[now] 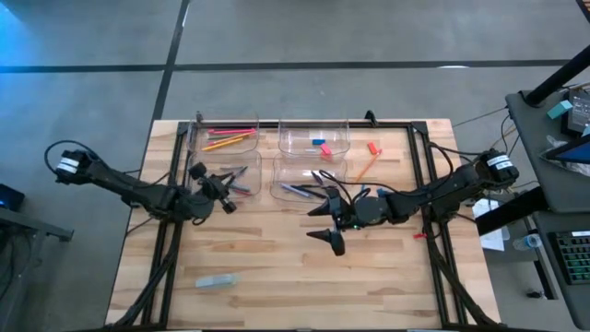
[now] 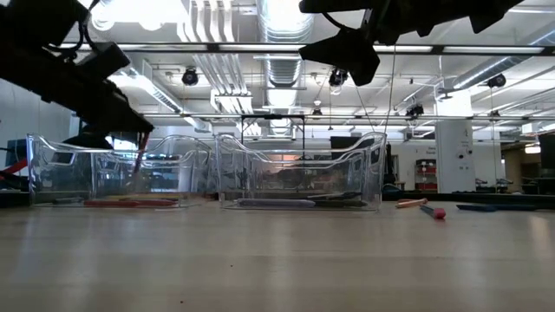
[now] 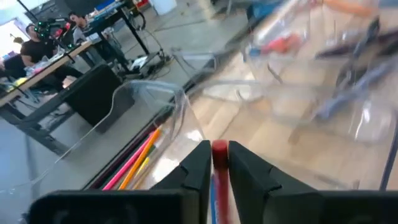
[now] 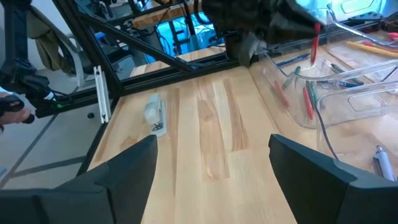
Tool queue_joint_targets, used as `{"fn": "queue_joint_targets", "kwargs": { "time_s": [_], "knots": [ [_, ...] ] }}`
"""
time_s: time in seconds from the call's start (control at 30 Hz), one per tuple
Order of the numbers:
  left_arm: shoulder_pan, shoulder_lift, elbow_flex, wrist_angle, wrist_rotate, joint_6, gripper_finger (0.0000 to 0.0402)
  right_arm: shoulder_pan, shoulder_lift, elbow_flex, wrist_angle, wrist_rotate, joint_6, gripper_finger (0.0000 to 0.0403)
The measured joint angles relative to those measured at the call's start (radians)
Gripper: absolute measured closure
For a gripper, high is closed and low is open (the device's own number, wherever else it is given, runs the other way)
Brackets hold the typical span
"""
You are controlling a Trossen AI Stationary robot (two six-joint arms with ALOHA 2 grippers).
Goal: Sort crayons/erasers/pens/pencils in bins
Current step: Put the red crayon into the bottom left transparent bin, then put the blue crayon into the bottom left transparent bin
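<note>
Four clear bins stand at the far middle of the table. The far left one (image 1: 226,136) holds pencils, the far right one (image 1: 313,138) erasers, the near right one (image 1: 309,180) dark pens. My left gripper (image 1: 224,198) hovers over the near left bin (image 1: 230,175), shut on a red crayon (image 4: 315,43). That bin has red sticks (image 4: 308,102) lying in it. My right gripper (image 1: 327,224) stands wide open above bare table, near the near right bin, with nothing between its fingers. My left gripper pinches the red crayon's upper part (image 3: 219,152) between its two fingers. The crayon hangs roughly upright below them (image 2: 139,165), lifted clear, its lower end down between the near left bin's walls and above the bin's floor.
An orange pencil (image 1: 366,168) and a red piece (image 1: 373,148) lie loose right of the bins. A grey-blue block (image 1: 215,280) lies near the front left. A small red piece (image 1: 419,235) sits by the right rail. Black frame rails run along both table sides.
</note>
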Motion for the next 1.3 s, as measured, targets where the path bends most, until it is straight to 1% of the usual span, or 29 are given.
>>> {"fn": "queue_joint_targets", "kwargs": {
  "time_s": [0.17,0.33,0.43,0.53,0.57,0.6,0.67,0.7,0.83,0.9,0.97,1.03,1.13,1.2,1.3],
  "knots": [
    [0.000,0.103,0.017,-0.001,0.000,-0.001,0.0316,0.000,-0.061,0.000,-0.045,0.002,0.002,0.0106],
    [0.000,0.171,0.062,-0.001,-0.012,-0.006,0.0255,0.000,-0.191,0.000,-0.213,0.016,0.020,0.0106],
    [0.000,0.182,0.096,0.000,-0.025,-0.007,0.0226,0.000,-0.285,0.000,-0.393,0.064,0.072,0.0106],
    [-0.001,0.178,0.139,0.022,-0.024,-0.007,0.0209,0.000,-0.375,0.000,-0.623,0.086,0.082,0.0106],
    [-0.003,0.175,0.152,0.043,-0.015,-0.008,0.0206,0.000,-0.403,0.000,-0.710,0.120,0.094,0.0106],
    [-0.006,0.170,0.163,0.069,-0.002,-0.007,0.0205,0.001,-0.424,0.000,-0.805,0.176,0.133,0.0106],
    [-0.007,0.161,0.182,0.135,0.037,-0.007,0.0204,0.000,-0.457,0.000,-1.008,0.292,0.272,0.0108],
    [-0.007,0.159,0.190,0.169,0.065,-0.007,0.0203,-0.006,-0.465,0.000,-1.107,0.323,0.340,0.0110],
    [-0.007,0.147,0.208,0.282,0.210,0.000,0.0203,-0.011,-0.460,0.000,-1.404,0.327,0.599,0.0122],
    [-0.008,0.146,0.209,0.336,0.270,0.000,0.0203,-0.012,-0.441,0.000,-1.487,0.322,0.709,0.0129],
    [-0.008,0.147,0.205,0.381,0.316,0.001,0.0203,-0.013,-0.416,-0.001,-1.523,0.312,0.766,0.0136],
    [-0.008,0.149,0.205,0.393,0.344,0.001,0.0203,-0.012,-0.389,-0.001,-1.527,0.303,0.797,0.0142],
    [-0.008,0.157,0.204,0.388,0.348,-0.001,0.0203,-0.031,-0.343,-0.001,-1.536,0.301,0.859,0.0151],
    [-0.008,0.160,0.203,0.387,0.348,-0.001,0.0203,-0.061,-0.303,-0.001,-1.569,0.299,0.884,0.0157],
    [-0.008,0.167,0.203,0.387,0.350,-0.001,0.0203,-0.124,-0.234,-0.001,-1.617,0.256,0.881,0.0162]
  ]
}}
